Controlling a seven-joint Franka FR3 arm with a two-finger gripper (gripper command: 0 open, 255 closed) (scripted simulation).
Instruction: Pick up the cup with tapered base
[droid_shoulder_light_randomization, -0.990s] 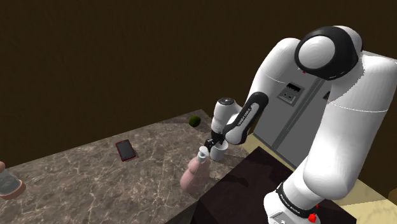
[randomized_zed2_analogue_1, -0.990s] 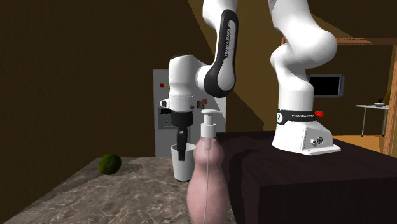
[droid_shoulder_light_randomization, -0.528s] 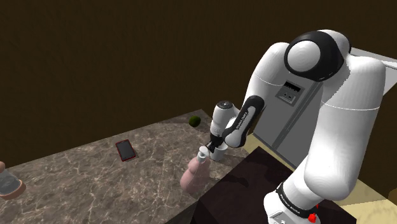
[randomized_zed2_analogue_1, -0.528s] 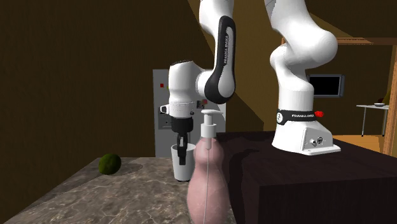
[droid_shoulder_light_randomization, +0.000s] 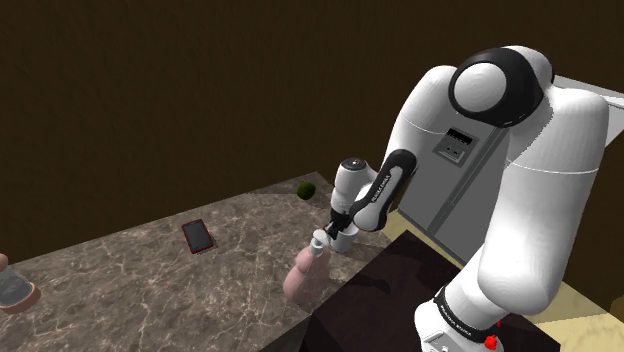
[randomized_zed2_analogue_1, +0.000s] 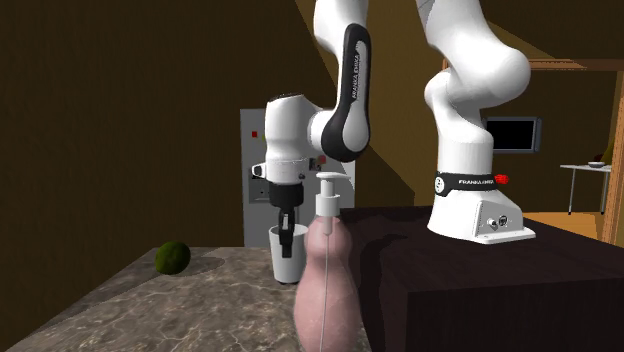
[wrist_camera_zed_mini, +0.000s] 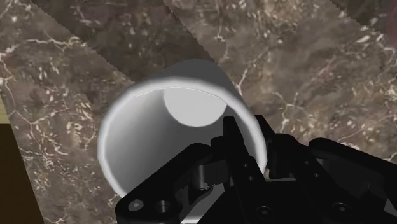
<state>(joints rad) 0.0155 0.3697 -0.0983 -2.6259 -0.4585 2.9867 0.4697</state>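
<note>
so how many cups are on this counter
1: the white cup stands on the marble counter beside the pink pump bottle, with the gripper reaching into it. A cut-off object at the shoulder view's left edge might be another.

You can read "FRANKA EMIKA" on the arm's dark forearm cover (randomized_zed2_analogue_1: 352, 70) and again on its black base band (randomized_zed2_analogue_1: 466, 183).

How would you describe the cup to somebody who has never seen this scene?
Find the marble counter beside the dark stand. Near the stand, next to the pink pump bottle, is the cup. It is plain white, open-topped and narrower at its base, unlike the bottle.
</note>
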